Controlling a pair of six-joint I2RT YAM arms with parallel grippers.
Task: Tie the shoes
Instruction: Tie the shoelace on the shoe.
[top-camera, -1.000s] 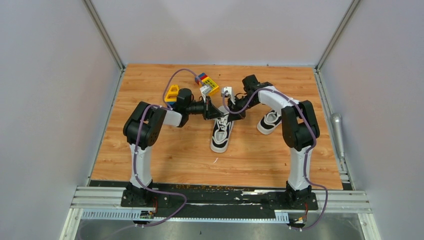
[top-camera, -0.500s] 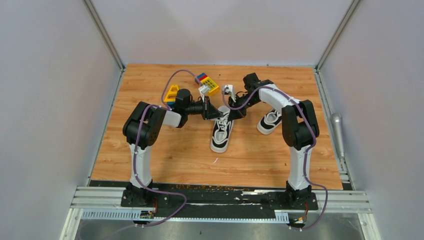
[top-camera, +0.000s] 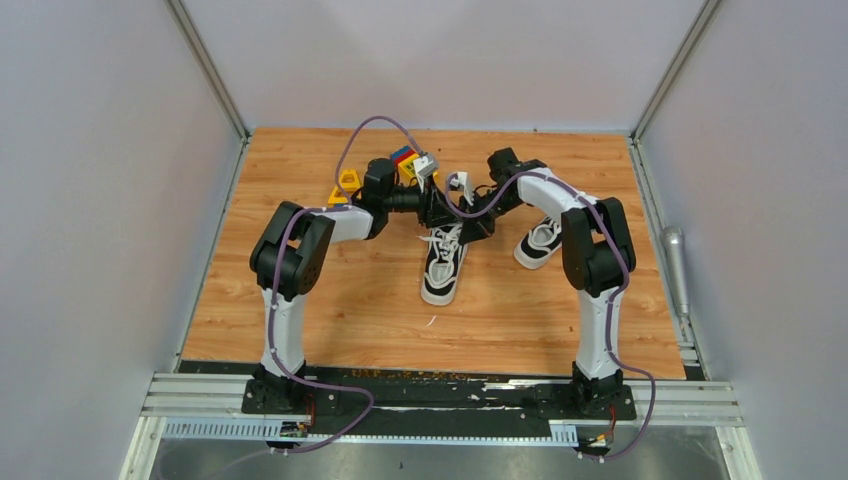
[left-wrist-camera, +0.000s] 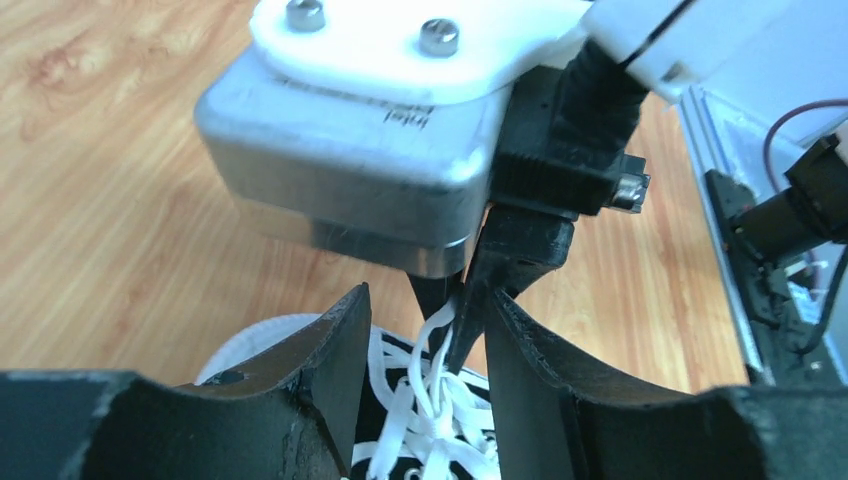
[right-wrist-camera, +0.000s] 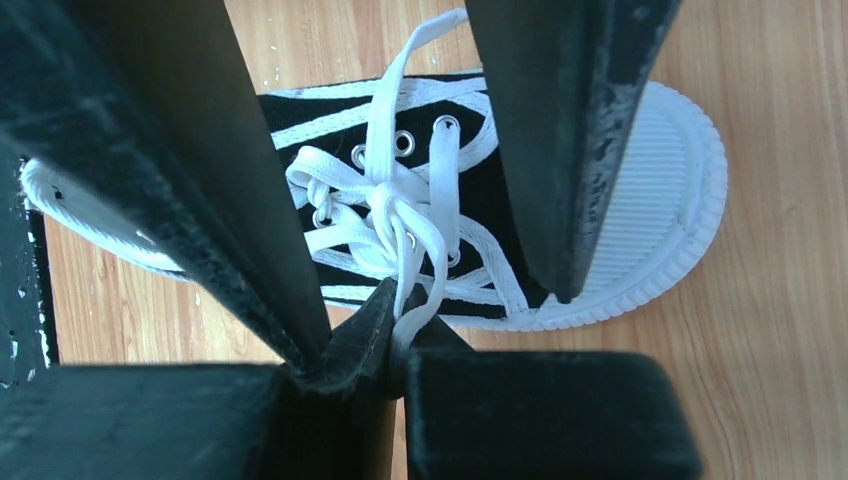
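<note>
Right hand (right-wrist-camera: 400, 322) pinching lace (right-wrist-camera: 400, 215), left hand (left-wrist-camera: 428, 318) open

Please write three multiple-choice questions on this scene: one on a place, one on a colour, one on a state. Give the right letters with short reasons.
1. Where are the toy blocks?
A) at the far side of the table
B) between the arm bases
C) on a shoe
2. What colour are the laces?
A) black
B) white
C) red
3. The right gripper is:
A) wide open
B) shut on nothing
C) shut on a lace
Answers: 1 A, they lie beyond the middle shoe; 2 B, white on black canvas; 3 C, a lace is pinched in it.
</note>
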